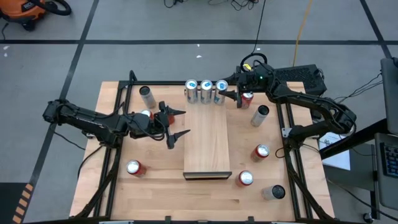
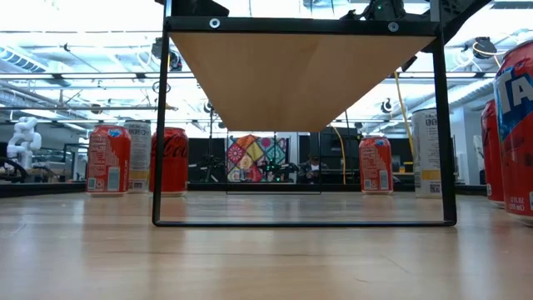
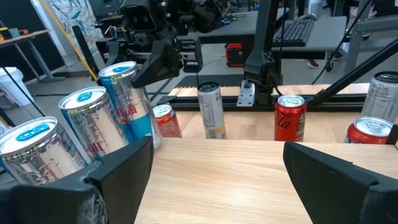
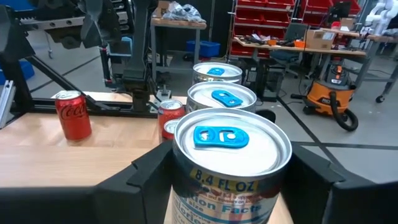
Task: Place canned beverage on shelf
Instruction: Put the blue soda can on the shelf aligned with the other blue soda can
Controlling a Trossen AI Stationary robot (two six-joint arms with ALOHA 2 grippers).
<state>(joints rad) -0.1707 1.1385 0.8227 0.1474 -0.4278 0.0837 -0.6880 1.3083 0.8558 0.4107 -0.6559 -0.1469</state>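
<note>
Right pincer (image 1: pixel 231 94) of mine is opening at the third silver can (image 1: pixel 221 88), upright at the shelf's (image 1: pixel 208 146) far end.

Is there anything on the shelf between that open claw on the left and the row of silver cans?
No. From above, the shelf is bare wood between the left gripper and the silver cans.

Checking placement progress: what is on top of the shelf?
Three silver blue-tab cans stand in a row at the shelf's far end; the right gripper straddles the rightmost. The rest shows bare wood.
</note>
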